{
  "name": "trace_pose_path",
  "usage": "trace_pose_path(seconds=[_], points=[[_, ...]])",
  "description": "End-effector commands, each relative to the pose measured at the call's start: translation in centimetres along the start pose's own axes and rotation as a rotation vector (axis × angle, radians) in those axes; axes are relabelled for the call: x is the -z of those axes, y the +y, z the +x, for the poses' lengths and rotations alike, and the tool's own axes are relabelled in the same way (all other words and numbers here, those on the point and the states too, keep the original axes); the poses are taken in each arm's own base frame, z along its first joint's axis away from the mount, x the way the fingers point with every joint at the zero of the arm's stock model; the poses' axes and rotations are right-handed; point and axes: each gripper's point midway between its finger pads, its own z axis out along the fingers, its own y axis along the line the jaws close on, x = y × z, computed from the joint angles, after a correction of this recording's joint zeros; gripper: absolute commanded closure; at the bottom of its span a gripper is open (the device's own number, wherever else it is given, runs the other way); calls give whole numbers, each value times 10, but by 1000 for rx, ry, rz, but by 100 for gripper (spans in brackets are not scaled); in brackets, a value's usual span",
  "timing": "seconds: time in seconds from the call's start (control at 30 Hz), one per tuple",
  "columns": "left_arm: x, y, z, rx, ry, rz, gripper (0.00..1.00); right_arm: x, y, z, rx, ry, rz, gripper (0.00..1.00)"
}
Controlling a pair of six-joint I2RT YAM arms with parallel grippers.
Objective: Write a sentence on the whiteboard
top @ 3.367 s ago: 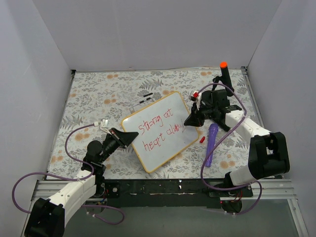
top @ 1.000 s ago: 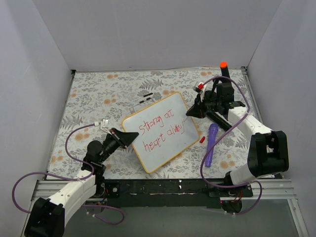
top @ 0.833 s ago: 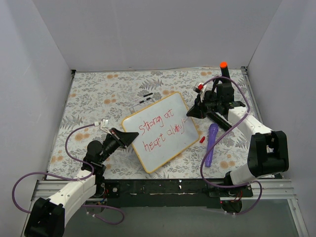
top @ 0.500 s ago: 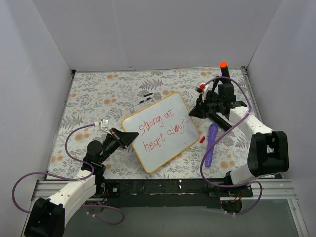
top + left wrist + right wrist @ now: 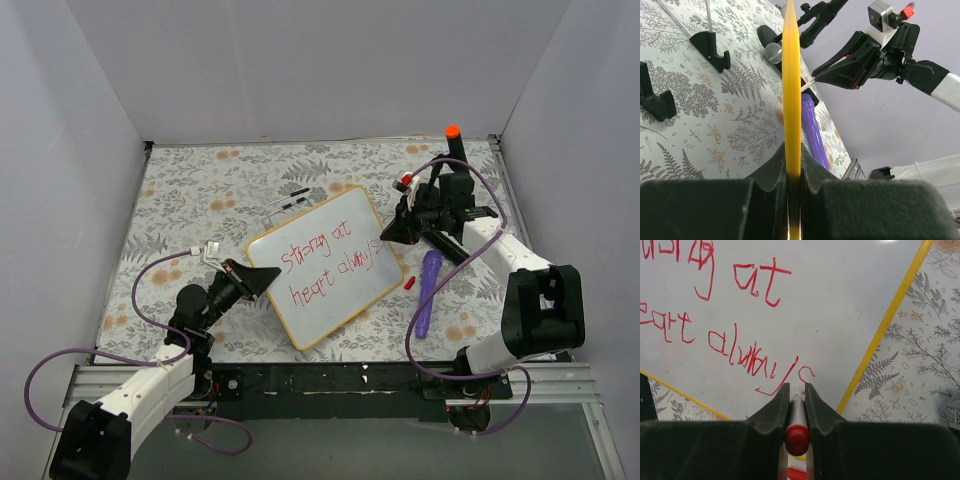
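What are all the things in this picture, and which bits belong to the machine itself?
whiteboard: one, white with a yellow frame, mid-table, lying at an angle
sentence: two lines, red, on the whiteboard
marker: one, red-ended, tip at the last written word
purple stick: one, purple, on the cloth right of the whiteboard
small cap: one, red, between the whiteboard and the purple stick
black post: one, black with an orange top, far right corner
black clips: two, black, on the cloth beside the whiteboard
cloth: one, grey floral, covering the table
left gripper: one, black, shut on the whiteboard's left edge
right gripper: one, black, shut on the marker
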Motion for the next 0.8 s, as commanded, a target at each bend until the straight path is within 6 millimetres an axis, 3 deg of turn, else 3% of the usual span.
trace_pose_path(seconds=[0.0,0.23,0.47,0.6,0.77], points=[[9,-18,-5,-4,-65,110,100,-2,14,-10,21,-25,-49,99],[9,-17,-5,-4,-64,105,100,8,22,-48,59,-93,-75,99],[9,-18,-7,-7,-70,106,100,46,59,-89,149,-194,-103,99],[10,-20,-6,-10,-64,114,100,60,68,-88,178,-241,-105,99],[10,-23,-10,-22,-77,118,100,69,71,-75,173,-287,-153,99]])
